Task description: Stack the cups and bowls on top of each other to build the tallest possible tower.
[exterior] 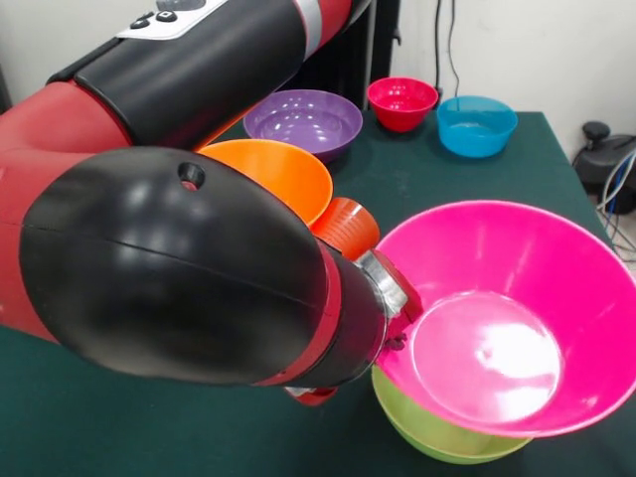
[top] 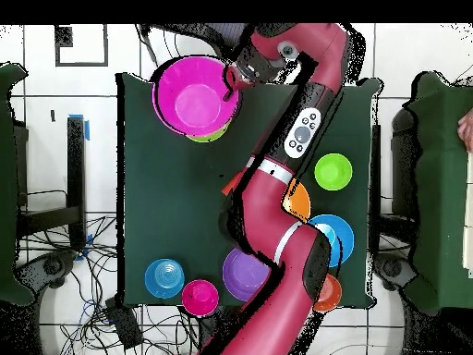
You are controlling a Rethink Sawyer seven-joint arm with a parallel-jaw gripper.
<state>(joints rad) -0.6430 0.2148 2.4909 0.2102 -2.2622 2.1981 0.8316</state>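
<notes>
We see the end effector (exterior: 405, 320) at the rim of the big pink bowl (exterior: 517, 298), which is held tilted above a green bowl (exterior: 437, 432) near the green desk's (exterior: 149, 427) edge. It grips the bowl by the rim.

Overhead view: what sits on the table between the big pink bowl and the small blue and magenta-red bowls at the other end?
Nothing: in the overhead view the green cloth between the big pink bowl, the small blue bowl and the magenta-red bowl is bare.
</notes>
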